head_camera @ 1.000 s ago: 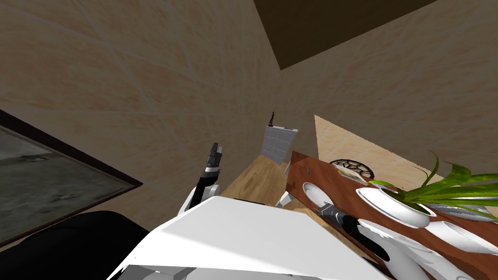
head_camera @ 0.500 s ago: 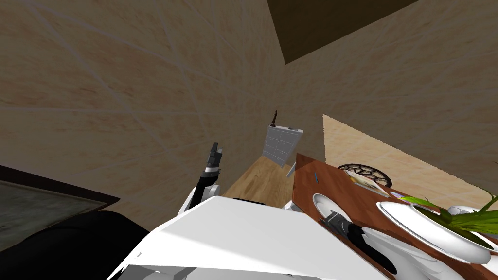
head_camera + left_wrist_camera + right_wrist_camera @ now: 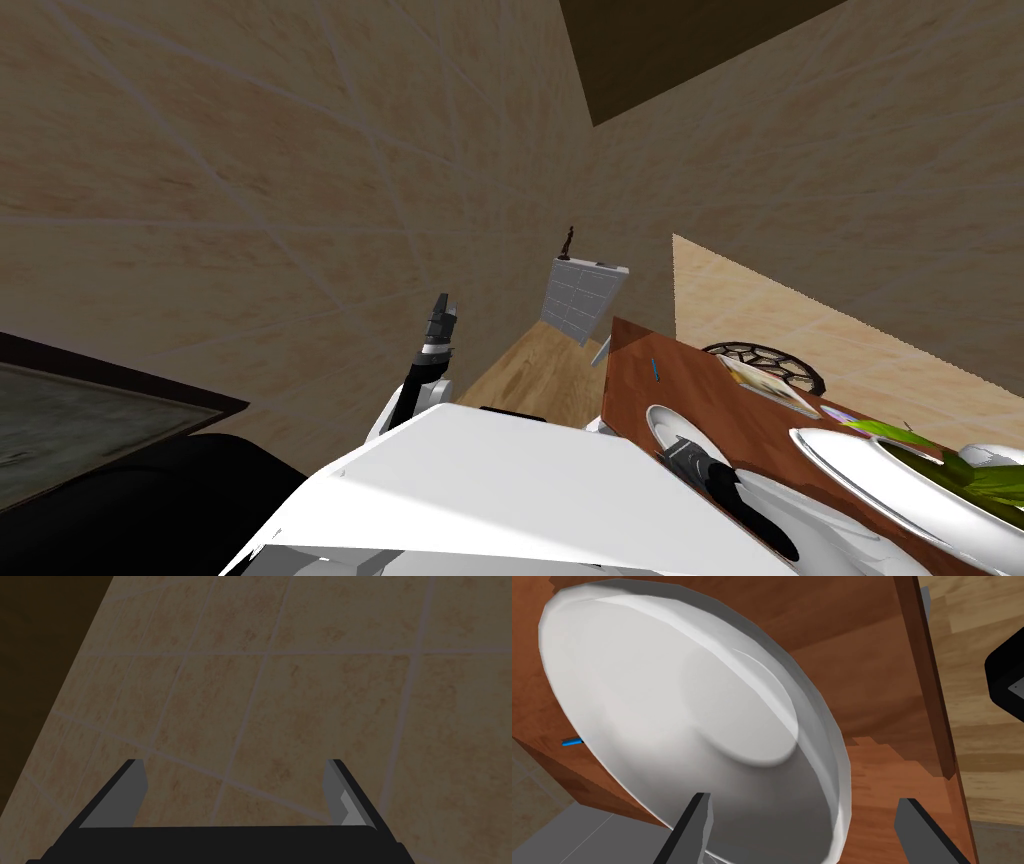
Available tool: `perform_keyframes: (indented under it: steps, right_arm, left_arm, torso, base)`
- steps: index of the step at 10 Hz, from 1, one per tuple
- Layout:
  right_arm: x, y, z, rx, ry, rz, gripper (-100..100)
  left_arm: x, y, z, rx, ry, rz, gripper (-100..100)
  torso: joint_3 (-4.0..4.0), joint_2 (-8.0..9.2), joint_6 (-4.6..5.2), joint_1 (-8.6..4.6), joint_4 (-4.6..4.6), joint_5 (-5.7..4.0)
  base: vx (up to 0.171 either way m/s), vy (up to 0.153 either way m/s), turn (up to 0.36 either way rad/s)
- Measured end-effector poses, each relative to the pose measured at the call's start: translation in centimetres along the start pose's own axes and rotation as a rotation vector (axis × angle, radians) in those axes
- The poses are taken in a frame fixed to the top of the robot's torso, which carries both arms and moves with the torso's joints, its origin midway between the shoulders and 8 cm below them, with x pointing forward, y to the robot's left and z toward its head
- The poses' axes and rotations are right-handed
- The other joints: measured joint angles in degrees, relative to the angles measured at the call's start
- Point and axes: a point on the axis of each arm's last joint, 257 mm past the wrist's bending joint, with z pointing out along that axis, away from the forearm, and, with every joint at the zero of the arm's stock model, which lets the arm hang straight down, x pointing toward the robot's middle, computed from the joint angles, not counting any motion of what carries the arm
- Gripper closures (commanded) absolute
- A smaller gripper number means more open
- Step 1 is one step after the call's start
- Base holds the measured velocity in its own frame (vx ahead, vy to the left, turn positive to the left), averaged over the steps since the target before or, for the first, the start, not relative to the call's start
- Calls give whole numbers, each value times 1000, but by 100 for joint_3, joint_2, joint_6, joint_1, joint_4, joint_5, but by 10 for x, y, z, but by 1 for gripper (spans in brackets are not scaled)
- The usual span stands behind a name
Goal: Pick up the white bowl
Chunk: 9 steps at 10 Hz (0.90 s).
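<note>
**Mia:** Where is the white bowl (image 3: 677,701)?

**Tom:** Right in front of the right gripper (image 3: 802,798), on the brown table (image 3: 872,676). The gripper is spread wide and holds nothing. One finger is over the inside of the bowl. The other is outside it, over the table. The near rim sits between them.

**Mia:** Is a finger touching the bowl yet?

**Tom:** I can't tell from here. It looks very close.

**Mia:** What could go wrong?

**Tom:** The fingers are thin and the rim is smooth and sloped. If they pinch just the lip, the bowl could slip out or tip down when it goes up. If the gripper pushes forward first, it could shove the bowl along the table, and the table's edge looks close.

**Mia:** And the left gripper (image 3: 234,762)?

**Tom:** It is up high and far from the bowl, spread wide, holding nothing.
</note>
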Motion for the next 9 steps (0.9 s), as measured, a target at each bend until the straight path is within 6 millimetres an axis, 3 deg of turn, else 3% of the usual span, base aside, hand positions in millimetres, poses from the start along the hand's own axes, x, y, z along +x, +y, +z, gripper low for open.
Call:
perform_keyframes:
  steps: [1, 5, 6, 7, 9]
  right_arm:
    - [0, 0, 0, 1, 0, 0, 100]
    - [0, 1, 0, -1, 0, 3, 100]
    - [0, 1, 0, -1, 0, 3, 0]
    - [0, 1, 0, -1, 0, 3, 100]
    - [-2, -6, -5, -2, -3, -9, 100]
  left_arm:
    - [0, 0, 0, 0, 0, 0, 0]
    - [0, 0, 0, 0, 0, 0, 0]
    - [0, 0, 0, 0, 0, 0, 0]
    - [0, 0, 0, 0, 0, 0, 0]
    - [0, 0, 0, 0, 0, 0, 0]
  torso:
    - [1, 2, 0, 7, 1, 2]
    - [1, 2, -3, 17, 1, 7]
    - [2, 3, -3, 19, 1, 9]
    - [2, 3, -3, 21, 2, 10]
    - [7, 11, 1, 42, 4, 19]
  base:
    - [0, 0, 0]
    - [0, 0, 0]
    - [0, 0, 0]
    - [-3, 23, -78]
    - [-12, 48, -64]
